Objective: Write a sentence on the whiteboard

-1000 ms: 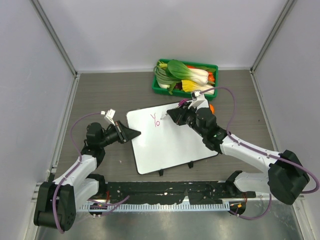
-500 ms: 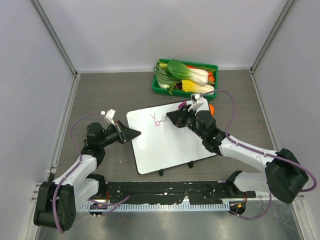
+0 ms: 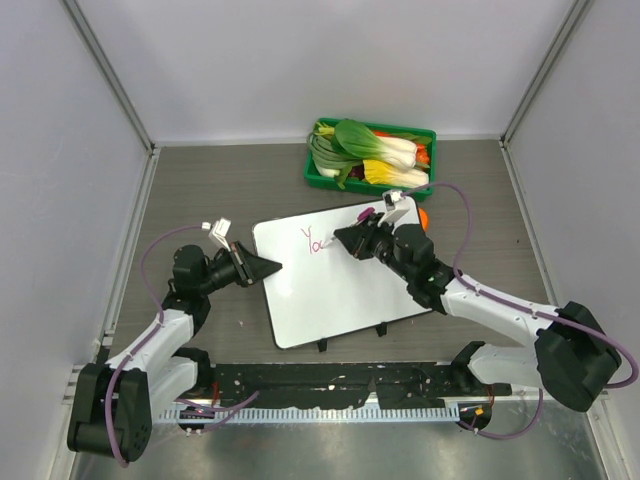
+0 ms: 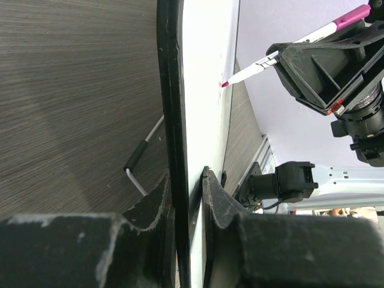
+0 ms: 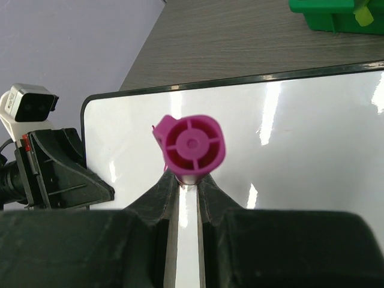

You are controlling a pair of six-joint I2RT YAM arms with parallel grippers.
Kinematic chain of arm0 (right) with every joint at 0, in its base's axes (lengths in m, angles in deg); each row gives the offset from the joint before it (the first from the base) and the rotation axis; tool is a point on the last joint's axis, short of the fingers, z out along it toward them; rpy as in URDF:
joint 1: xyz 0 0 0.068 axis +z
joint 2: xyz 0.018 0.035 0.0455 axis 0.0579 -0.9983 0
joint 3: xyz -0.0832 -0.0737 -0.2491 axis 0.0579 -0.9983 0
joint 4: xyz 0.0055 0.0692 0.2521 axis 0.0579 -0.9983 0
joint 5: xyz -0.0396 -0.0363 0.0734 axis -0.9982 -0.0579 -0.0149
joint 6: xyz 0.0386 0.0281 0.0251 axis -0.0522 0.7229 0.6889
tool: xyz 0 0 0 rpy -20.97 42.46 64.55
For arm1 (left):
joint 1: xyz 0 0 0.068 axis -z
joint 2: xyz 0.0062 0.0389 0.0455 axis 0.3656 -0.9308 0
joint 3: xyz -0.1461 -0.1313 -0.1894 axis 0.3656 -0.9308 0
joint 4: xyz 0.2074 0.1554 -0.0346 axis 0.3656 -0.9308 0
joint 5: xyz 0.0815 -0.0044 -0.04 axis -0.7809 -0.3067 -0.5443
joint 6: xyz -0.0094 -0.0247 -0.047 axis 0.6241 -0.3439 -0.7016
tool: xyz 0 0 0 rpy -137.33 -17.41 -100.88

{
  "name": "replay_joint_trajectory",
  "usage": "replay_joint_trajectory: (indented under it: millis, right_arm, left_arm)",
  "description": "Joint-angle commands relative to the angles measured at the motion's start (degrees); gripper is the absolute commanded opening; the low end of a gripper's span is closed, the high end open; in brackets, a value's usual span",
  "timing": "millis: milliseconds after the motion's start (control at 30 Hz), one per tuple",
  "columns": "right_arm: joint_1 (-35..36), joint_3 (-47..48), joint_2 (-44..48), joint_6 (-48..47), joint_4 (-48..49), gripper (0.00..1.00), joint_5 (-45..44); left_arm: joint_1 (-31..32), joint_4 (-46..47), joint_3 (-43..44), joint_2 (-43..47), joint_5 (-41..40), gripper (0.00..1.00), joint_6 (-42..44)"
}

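Observation:
The whiteboard (image 3: 340, 285) is held tilted above the table in the top view, with pink writing (image 3: 316, 239) reading about "You" near its far left corner. My left gripper (image 3: 268, 266) is shut on the board's left edge; the left wrist view shows the black rim (image 4: 170, 108) pinched between the jaws. My right gripper (image 3: 347, 238) is shut on a pink-capped marker (image 5: 191, 144), its tip on the board beside the writing. The marker (image 4: 282, 50) also shows in the left wrist view, touching the board. The right wrist view looks down the marker's cap onto the board (image 5: 300, 138).
A green tray (image 3: 373, 152) of vegetables stands just behind the board. An orange object (image 3: 425, 216) lies behind my right arm. Black clips (image 3: 321, 346) sit on the board's near edge. Grey walls close in the table on three sides.
The writing has grown from "Yo" to about "You". My right gripper and the marker have shifted slightly right along the line. The left arm has not moved.

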Motion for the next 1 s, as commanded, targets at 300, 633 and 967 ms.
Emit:
replay_joint_trajectory:
  millis: [300, 633, 967]
  right_arm:
    - [0.0, 1.3, 0.9, -2.9, -3.5, 0.01, -5.1]
    - [0.0, 5.4, -0.9, -4.0, -4.2, 0.01, -7.2]
    - [0.0, 4.0, -0.6, -4.2, -5.7, 0.00, -5.2]
  left_arm:
    - [-0.1, -5.9, -0.7, -0.7, -9.0, 0.00, 11.6]
    - [-0.1, -5.9, -0.7, -0.9, -9.0, 0.00, 11.6]
    - [0.0, -5.9, -0.7, -1.0, -9.0, 0.00, 11.7]
